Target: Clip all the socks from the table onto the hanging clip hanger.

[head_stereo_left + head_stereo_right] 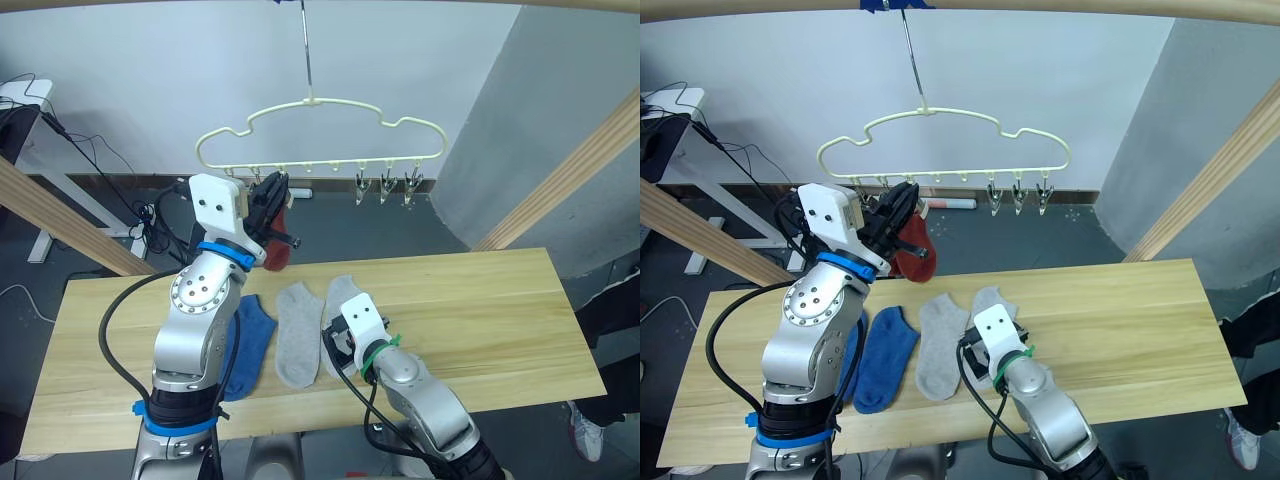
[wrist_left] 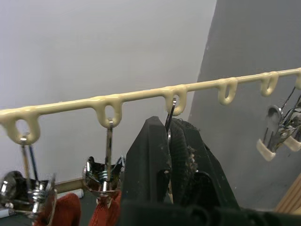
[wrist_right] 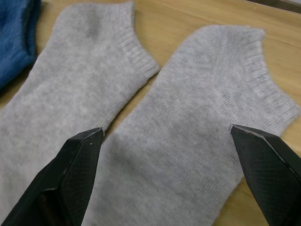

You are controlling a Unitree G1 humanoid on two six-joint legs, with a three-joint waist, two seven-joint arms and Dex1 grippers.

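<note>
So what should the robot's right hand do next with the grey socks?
Probably lower and close. The right gripper hovers open over one grey sock on the table, jaws spread across it. The left gripper is already up at the clip hanger, pressing a clip.

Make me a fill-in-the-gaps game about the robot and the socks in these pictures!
1. The right gripper hovers open over a sock whose colour is ____.
2. The socks already hanging from the clip hanger are ____.
3. The blue socks lie on the ____.
4. The left gripper is raised up at the hanger's ____.

Missing words: grey; red; table; clips
</note>
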